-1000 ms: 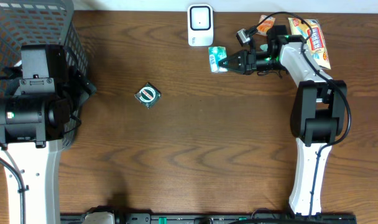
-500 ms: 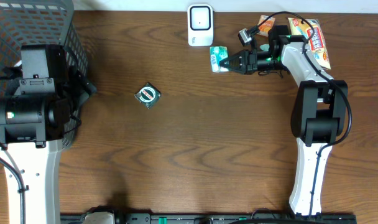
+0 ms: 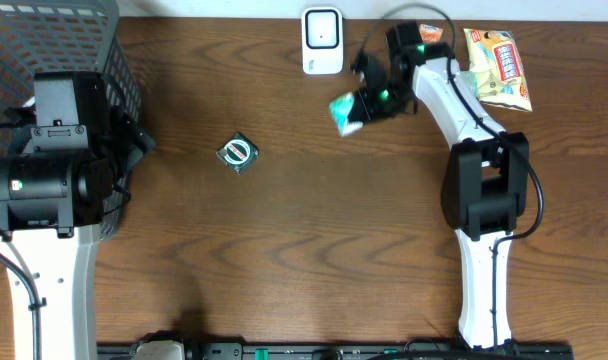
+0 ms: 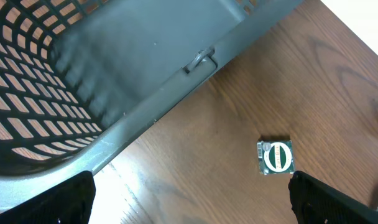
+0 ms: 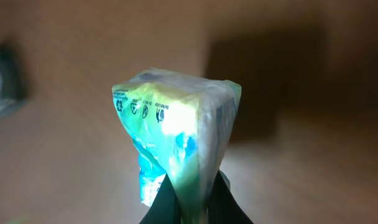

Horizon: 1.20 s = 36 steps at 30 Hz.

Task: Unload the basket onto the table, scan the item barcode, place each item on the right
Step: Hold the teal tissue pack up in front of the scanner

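The item is a teal-and-green plastic packet (image 3: 346,112), held above the table just below and to the right of the white barcode scanner (image 3: 322,41). My right gripper (image 3: 364,103) is shut on it. In the right wrist view the packet (image 5: 176,130) stands up out of the right gripper (image 5: 192,205), pinched at its lower end, with small printed symbols along its top edge. No barcode shows on it. My left gripper (image 4: 192,205) is open over bare wood beside the basket, with nothing between its fingers.
A grey mesh basket (image 3: 44,40) fills the far left corner. A small green round-labelled packet (image 3: 237,153) lies left of centre, also seen in the left wrist view (image 4: 276,157). An orange snack bag (image 3: 498,68) lies at the back right.
The right arm has moved its wrist down, lowering and turning the teal packet above the table near the scanner. The left arm has not moved.
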### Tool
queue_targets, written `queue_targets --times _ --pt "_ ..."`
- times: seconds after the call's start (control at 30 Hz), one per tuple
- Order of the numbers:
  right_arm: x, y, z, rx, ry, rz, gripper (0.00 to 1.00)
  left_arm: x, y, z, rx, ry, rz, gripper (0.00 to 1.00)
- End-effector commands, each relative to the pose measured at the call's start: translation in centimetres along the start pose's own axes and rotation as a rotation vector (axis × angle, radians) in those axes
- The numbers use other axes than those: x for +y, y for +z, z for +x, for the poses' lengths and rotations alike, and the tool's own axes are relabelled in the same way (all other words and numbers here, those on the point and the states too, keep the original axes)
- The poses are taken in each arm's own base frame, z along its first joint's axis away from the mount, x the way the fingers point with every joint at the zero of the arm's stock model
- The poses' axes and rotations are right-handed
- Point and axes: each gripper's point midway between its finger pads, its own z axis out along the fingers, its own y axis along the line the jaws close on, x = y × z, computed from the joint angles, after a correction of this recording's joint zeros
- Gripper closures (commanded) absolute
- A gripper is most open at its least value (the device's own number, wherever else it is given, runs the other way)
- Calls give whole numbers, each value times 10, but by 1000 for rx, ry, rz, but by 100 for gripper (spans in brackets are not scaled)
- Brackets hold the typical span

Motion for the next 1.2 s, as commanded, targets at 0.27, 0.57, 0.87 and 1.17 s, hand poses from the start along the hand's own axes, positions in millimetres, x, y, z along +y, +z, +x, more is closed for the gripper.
queue_targets --times 0.27,0.57,0.87,1.17 --pt "3 -83 -143 -380 -621 758 99 3 -1 -3 -9 -11 -10 2" --pt "16 -90 -191 -590 -749 811 99 3 -1 -3 -9 -11 -10 2" --pt "6 -65 -192 -537 -850 856 99 3 -1 -3 -9 -11 -10 2" --pt "4 -52 -179 -443 -896 852 99 3 -1 -3 -9 -11 -10 2"
